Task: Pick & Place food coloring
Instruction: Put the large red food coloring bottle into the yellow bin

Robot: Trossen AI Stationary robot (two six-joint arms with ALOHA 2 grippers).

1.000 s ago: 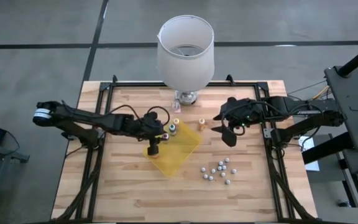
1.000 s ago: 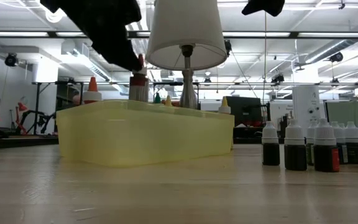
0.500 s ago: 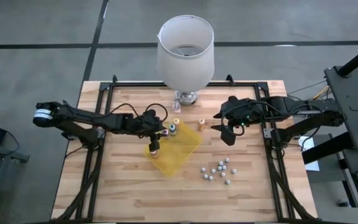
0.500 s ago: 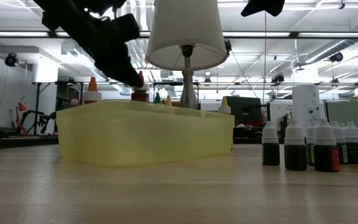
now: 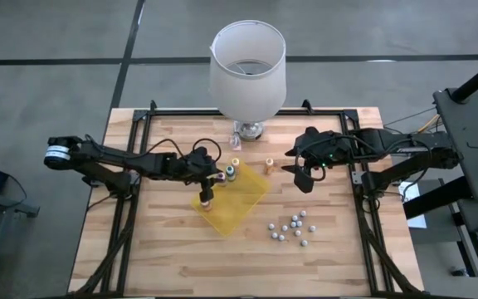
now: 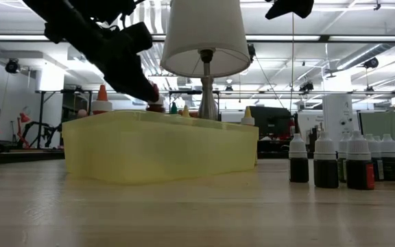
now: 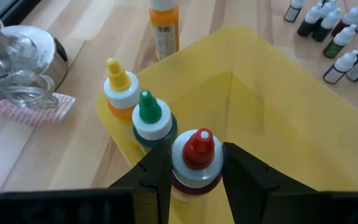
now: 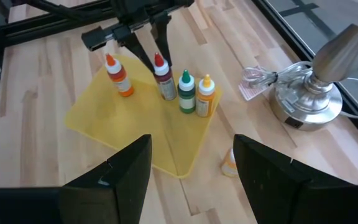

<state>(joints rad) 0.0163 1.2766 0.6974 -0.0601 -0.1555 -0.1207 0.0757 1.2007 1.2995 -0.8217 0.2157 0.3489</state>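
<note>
status: placement is partly complete. judged from the layout, four bottles stand in or at the yellow tray and a cluster of white-capped ones waits on the bare table, well apart from the tray.

table: pale butcher-block wood, strip-laminated, matte, inside a black metal frame.

lamp: white cylindrical fabric shade on a polished metal base at the far edge; not part of the task.

tray: translucent yellow plastic, flat square floor, low straight walls, smooth.

left gripper: positioned over the tray, its two dark fingers clamped on the neck of the red-capped bottle. the low view puts this bottle down at the tray rim, so it appears seated or nearly seated; contact with the floor cannot be confirmed.

right gripper: hangs above the table to the right of the tray, fingers partly open, nothing between them.

bottles: small soft-plastic droppers, cylindrical bodies, conical nozzle caps over white ribbed collars. the green-capped bottle touches the red one; the yellow-capped bottle stands just beside it at the tray corner. an orange-capped bottle stands at the tray's other corner. one orange bottle stands outside the tray, near the lamp.

remaining: release the red bottle, then transfer the orange bottle and the cluster.
</note>
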